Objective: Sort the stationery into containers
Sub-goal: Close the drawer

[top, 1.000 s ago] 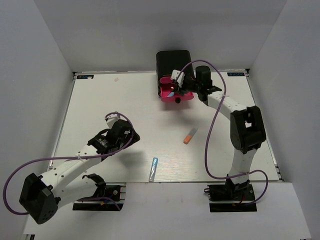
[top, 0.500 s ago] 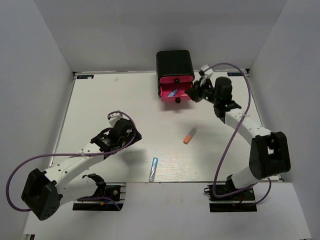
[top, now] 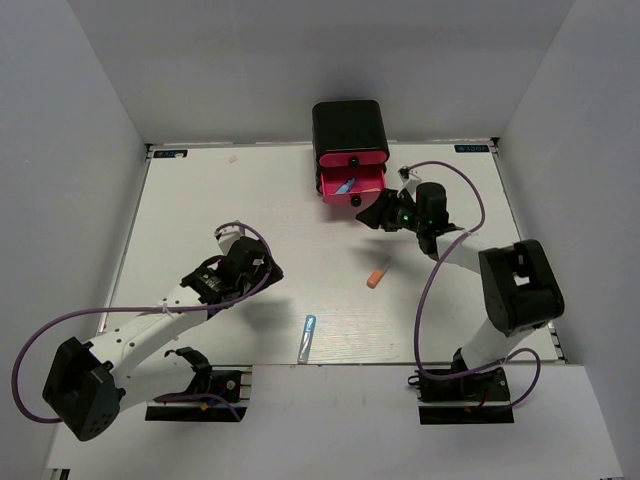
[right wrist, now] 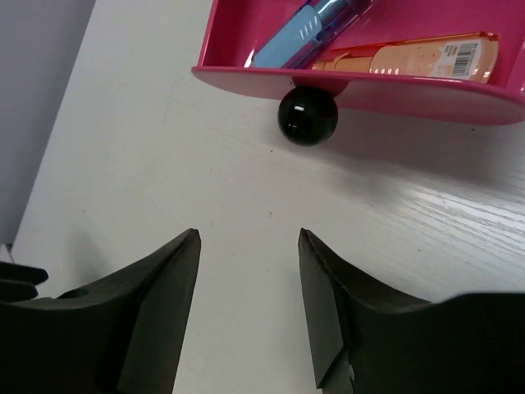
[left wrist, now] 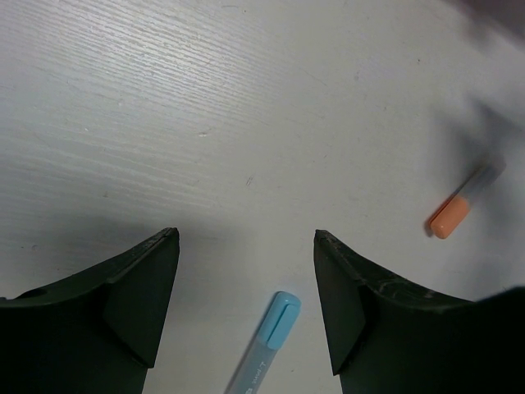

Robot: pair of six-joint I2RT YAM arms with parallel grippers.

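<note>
The sorting is partly done. At the far middle of the white wood-grain worktop [top: 220, 200] stands the small black rounded cabinet [top: 348, 125], and its lower bright pink plastic drawer [right wrist: 344, 82] is pulled out toward the near side, its round black knob [right wrist: 307, 116] facing front. Two pieces lie inside it side by side: a slim blue pen [right wrist: 308, 25] and a stubby orange marker with a barcode label [right wrist: 410, 56]. The pink drawer above it [top: 352, 158] looks shut.

Two pieces are left on the worktop. A short orange marker [top: 376, 277] lies right of centre, and a light blue pen [top: 306, 338] lies near the front edge, well apart from the cabinet. No other stationery shows on the worktop.

The right hand [right wrist: 248, 246] hovers just near of the open drawer, fingers apart and holding nothing. The left hand [left wrist: 246, 238] hangs over the left-centre of the worktop, fingers apart and empty too, with the light blue pen just ahead of it. By my judgement, two pick-ups are left.
</note>
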